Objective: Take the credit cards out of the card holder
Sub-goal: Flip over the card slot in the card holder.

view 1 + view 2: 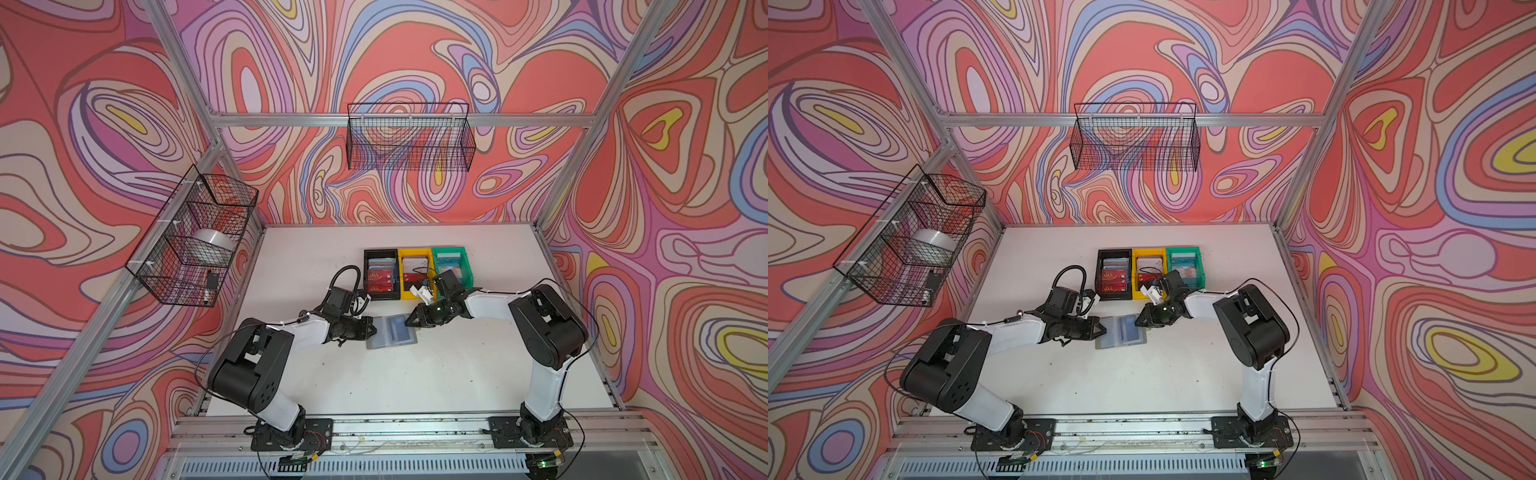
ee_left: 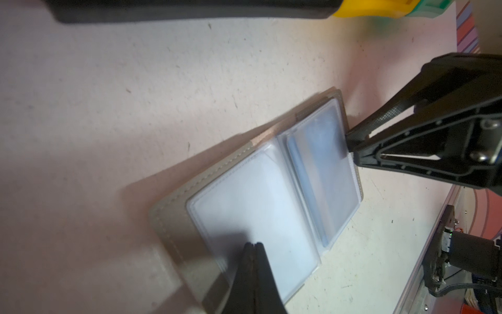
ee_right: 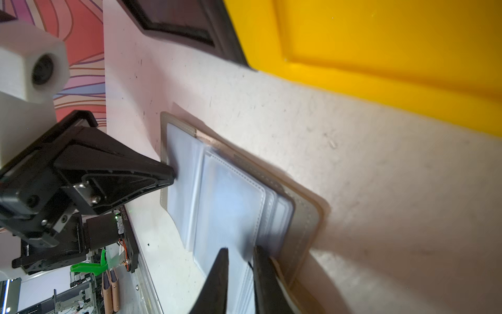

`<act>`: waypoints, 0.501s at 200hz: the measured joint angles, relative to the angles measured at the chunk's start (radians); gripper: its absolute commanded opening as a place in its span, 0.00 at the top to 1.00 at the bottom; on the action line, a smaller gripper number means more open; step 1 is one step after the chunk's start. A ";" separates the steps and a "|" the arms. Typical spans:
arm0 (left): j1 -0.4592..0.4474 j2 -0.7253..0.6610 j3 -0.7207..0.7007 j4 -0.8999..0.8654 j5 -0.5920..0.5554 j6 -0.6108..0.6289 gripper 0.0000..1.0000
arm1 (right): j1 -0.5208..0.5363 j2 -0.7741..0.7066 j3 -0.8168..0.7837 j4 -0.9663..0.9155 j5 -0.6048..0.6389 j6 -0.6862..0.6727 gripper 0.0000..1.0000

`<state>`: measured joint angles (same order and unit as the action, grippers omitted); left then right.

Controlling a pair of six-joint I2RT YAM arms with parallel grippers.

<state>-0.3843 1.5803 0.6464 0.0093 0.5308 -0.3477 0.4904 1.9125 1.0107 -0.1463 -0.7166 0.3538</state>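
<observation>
1. Grey stitched cover with clear plastic sleeves: the card holder (image 1: 391, 331) lies open and flat on the white table (image 1: 415, 374). It sits between the two grippers, near the black bin (image 1: 380, 252) and the yellow bin (image 1: 414, 251) but apart from them.
2. A blue card (image 2: 326, 174) shows through the cloudy sleeve on the right arm's side. The facing sleeve on the left arm's side looks empty.
3. The left gripper (image 2: 253, 244) has its jaws together, with the tips set down on the empty sleeve page. This looks like a pinning hold, not a grasp.
4. The right gripper (image 3: 239, 252) has its jaws a little apart at the outer edge of the sleeve that holds the card. Whether they touch the card itself cannot be told.
5. The holder is probably light and floppy, so it would slide or lift if it were not pressed down.
6. The sleeves look soft and slick, and they likely cling to the card.
7. The card itself should be thin, stiff and smooth, so it offers little to grip.
8. The best hold seems to be the card's exposed edge at the sleeve mouth, pinched flat across both faces.
9. The risk is catching sleeve and card together, which would drag the whole holder along.
</observation>
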 measured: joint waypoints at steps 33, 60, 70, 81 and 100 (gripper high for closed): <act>0.000 0.002 0.001 -0.001 0.000 0.003 1.00 | 0.000 -0.003 0.000 -0.001 0.001 0.000 0.79; 0.000 0.006 0.006 -0.001 0.002 0.004 1.00 | 0.000 -0.003 -0.002 0.019 -0.044 0.011 0.79; 0.000 0.006 0.006 -0.001 0.002 0.004 1.00 | 0.000 -0.003 -0.003 0.034 -0.065 0.019 0.79; 0.000 0.006 0.006 -0.001 0.002 0.004 1.00 | 0.000 -0.003 -0.003 0.049 -0.084 0.027 0.79; 0.000 0.006 0.006 -0.001 0.002 0.004 1.00 | 0.000 -0.003 -0.003 0.063 -0.102 0.034 0.79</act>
<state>-0.3843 1.5867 0.6525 0.0082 0.5323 -0.3439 0.4904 1.9095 1.0080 -0.0830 -0.8185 0.3882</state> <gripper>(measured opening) 0.046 0.207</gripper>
